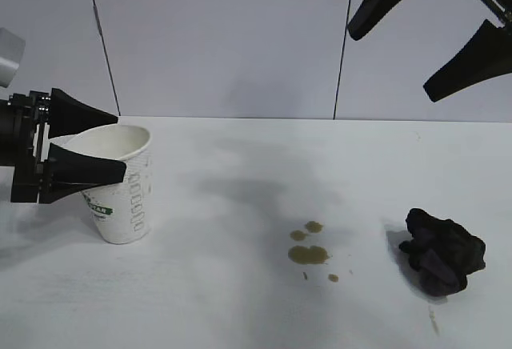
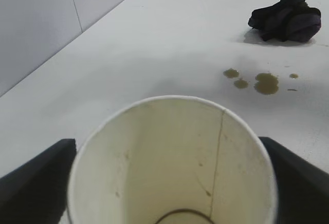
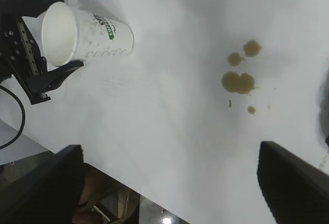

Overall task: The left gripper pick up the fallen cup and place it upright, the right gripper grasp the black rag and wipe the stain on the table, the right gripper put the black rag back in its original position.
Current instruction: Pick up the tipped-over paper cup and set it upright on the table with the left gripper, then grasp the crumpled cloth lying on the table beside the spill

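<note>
Fingers (image 1: 88, 170) of the left gripper (image 1: 84, 142) spread either side of the cup (image 1: 122, 185), upright near the table (image 1: 240, 309) left edge, mouth upward. Right gripper (image 1: 432, 33) raised, fingers apart, above black rag (image 1: 442, 251); stain (image 1: 309, 253) between.
</note>
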You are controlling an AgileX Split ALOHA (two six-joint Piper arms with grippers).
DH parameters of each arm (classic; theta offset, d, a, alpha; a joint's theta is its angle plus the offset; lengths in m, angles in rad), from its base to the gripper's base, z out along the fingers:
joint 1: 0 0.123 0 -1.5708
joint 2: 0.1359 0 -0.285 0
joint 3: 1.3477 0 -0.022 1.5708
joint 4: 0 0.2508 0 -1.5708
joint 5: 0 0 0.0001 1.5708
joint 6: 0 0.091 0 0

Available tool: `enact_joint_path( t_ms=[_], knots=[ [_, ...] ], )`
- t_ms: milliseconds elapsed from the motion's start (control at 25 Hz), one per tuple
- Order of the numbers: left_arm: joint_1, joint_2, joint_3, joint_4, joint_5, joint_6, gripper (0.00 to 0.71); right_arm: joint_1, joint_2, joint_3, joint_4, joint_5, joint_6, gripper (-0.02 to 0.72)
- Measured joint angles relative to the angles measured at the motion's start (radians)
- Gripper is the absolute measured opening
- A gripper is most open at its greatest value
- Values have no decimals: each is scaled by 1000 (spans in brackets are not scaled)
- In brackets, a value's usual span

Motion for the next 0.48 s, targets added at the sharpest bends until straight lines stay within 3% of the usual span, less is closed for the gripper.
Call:
enact_joint_path(
  t_ms=[480],
  knots=[
    [20,0,0,48,-25,-94,661,0,0,0,-1,0,0,633]
  ],
)
